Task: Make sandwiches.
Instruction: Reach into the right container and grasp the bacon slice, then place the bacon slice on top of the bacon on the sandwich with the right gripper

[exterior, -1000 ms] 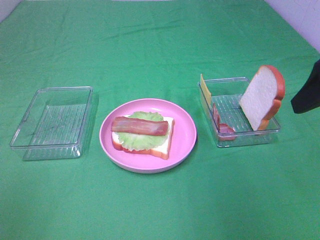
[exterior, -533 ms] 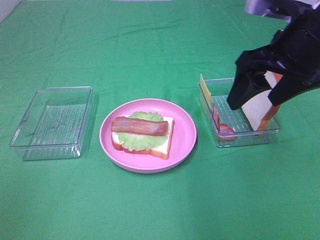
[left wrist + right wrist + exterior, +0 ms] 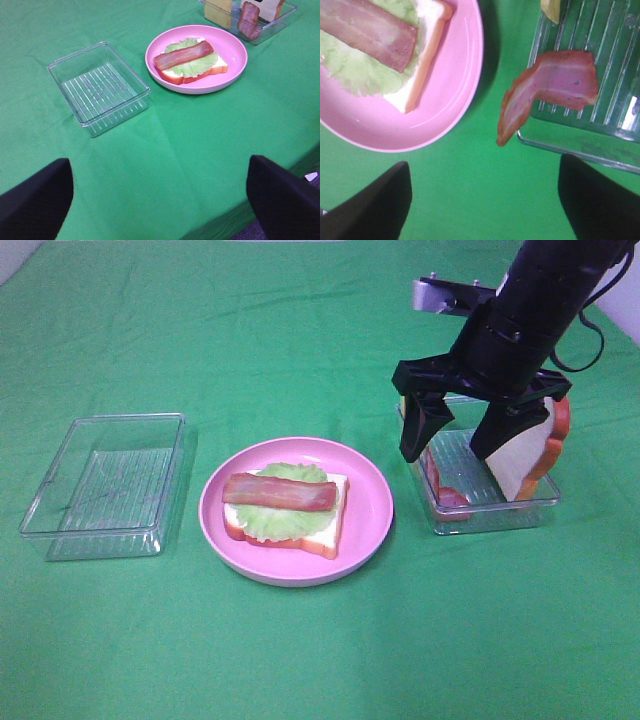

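Green fabric covered the table [image 3: 300, 330]. At the left lay a clear, ribbed, rectangular plastic tray [image 3: 100, 418]. Only the left wrist view showed the left gripper [image 3: 159, 170]: its two black fingers [image 3: 35, 200] were spread wide, held nothing, and hung well short of that tray.

In the middle sat a round pink plate [image 3: 370, 502]. The high camera and the right wrist view showed the right gripper [image 3: 447, 452], which hung over a second clear plastic tray [image 3: 490, 518] at the right with its fingers parted and nothing between them. The right wrist view added that the reddish-brown bacon strip in that tray [image 3: 555, 82] was bent, with one end reaching past the tray's rim. The left wrist view gave the plainest look at the thin yellow cheese slice [image 3: 218, 10], which the arm largely hid from above.

By count there were two trays, one plate, two bread slices, two bacon strips, one lettuce leaf, one cheese slice and two grippers.

The sandwich lay half-built on the plate. At the bottom was a flat white bread slice with orange-brown crust [image 3: 325, 535], then a pale green lettuce leaf [image 3: 280, 523], and on top a bacon strip laid lengthwise [image 3: 280, 492]. The second bread slice [image 3: 530, 455] stood on edge in the right tray, leaning against its far-right side and partly behind one gripper finger.
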You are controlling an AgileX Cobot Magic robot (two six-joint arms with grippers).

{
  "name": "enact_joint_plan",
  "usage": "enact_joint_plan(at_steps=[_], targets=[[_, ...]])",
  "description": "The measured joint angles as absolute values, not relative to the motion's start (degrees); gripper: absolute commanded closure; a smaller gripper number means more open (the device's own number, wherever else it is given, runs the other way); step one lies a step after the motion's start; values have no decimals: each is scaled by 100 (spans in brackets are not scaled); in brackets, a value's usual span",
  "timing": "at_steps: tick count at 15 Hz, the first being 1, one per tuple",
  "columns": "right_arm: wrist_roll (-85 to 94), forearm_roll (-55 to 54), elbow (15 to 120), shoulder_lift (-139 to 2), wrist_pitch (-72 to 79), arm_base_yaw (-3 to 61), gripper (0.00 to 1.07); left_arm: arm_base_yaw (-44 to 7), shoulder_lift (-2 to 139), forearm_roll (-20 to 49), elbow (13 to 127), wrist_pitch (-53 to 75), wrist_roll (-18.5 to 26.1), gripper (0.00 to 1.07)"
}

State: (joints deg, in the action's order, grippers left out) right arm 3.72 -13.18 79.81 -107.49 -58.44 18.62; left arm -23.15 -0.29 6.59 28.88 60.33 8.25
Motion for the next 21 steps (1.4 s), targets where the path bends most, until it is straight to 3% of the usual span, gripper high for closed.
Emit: enact_joint_plan(at_steps=[4, 7, 8, 13, 21], targets=[[367, -1278, 8337, -11494, -5689, 1862, 34, -2315, -29, 659, 2888, 6033, 825, 18], [367, -1272, 8394, -11683, -5506, 1862, 53, -2315, -29, 659, 2888, 6033, 825, 18], [367, -1272, 8394, -11683, -5506, 1862, 53, -2315, -29, 659, 2888, 6033, 825, 18], [367, -1197, 8411, -11683, -5506, 1862, 105, -2315, -29, 659, 2888, 6033, 825, 18], [361, -848, 8411, -10995, -5964, 1862, 107, -2315, -29, 659, 2888, 6033, 825, 18]])
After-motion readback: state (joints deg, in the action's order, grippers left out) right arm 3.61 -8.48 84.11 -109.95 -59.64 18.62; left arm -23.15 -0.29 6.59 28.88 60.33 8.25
